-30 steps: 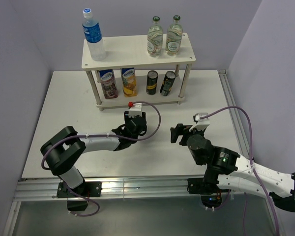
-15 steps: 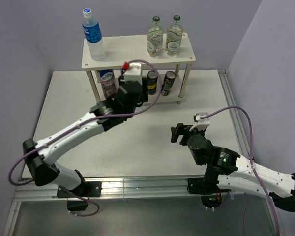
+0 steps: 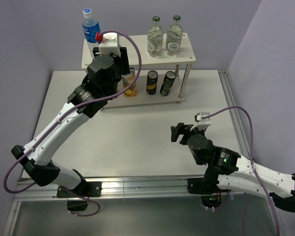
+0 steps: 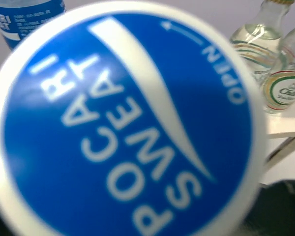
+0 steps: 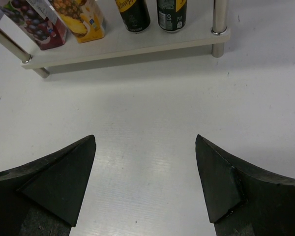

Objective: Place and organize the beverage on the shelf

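My left gripper point(image 3: 121, 64) is raised over the left part of the shelf's point(image 3: 137, 50) top board, shut on a blue-labelled plastic bottle. The bottle's blue and white cap point(image 4: 128, 123) fills the left wrist view and hides the fingers. The other plastic bottle point(image 3: 92, 29) stands at the top board's left end. Two green-tinted glass bottles point(image 3: 155, 38) point(image 3: 174, 37) stand at its right. Two dark cans point(image 3: 152, 82) point(image 3: 167, 82) stand on the lower board point(image 5: 137, 43). My right gripper point(image 3: 179, 133) is open and empty, low over the table.
A tall pineapple-printed container point(image 3: 129, 83) stands on the lower board left of the cans. The right wrist view shows it point(image 5: 81, 17) beside a grape-printed one point(image 5: 34, 19). Thin silver posts point(image 3: 188, 78) hold up the boards. Grey walls close in behind and at both sides.
My left arm has lifted from the table's middle and swung back and left, up to the shelf's top board. The right arm has not moved.
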You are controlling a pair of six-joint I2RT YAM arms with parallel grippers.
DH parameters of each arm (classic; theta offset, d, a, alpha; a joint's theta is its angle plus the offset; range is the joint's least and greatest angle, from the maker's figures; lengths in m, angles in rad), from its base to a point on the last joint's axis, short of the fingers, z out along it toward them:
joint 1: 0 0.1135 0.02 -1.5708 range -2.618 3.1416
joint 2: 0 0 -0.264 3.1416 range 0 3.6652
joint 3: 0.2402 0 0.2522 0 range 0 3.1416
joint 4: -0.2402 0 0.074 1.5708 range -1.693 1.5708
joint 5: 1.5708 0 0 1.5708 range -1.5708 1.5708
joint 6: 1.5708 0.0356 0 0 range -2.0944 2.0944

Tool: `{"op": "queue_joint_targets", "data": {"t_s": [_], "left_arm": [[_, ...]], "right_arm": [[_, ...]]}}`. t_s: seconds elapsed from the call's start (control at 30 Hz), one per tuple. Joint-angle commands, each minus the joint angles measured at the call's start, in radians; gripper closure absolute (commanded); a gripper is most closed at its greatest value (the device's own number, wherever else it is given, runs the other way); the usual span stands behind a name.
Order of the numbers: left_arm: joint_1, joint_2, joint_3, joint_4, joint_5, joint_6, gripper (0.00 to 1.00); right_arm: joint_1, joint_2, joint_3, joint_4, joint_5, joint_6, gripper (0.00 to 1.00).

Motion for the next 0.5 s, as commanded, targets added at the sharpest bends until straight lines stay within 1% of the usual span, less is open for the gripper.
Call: {"op": "queue_joint_targets", "data": {"t_s": [0.0,0.17,0.47], "left_arm": [[0.034,0.003,0.046,0.228,0.032,0.089,1.00],[0.102,0.049,0.087,0.272,0.061,0.103,1.00],[0.146,0.166,0.260,0.245,0.080,0.113,1.00]], "right_arm": [[0.004,-0.019,-0.004,0.031,0.027,0.021,0.12],[0.004,-0.041,-0.010,0.015,0.035,0.022,0.12],[0.004,-0.070,-0.025,-0.006,0.049,0.031,0.12]]}}
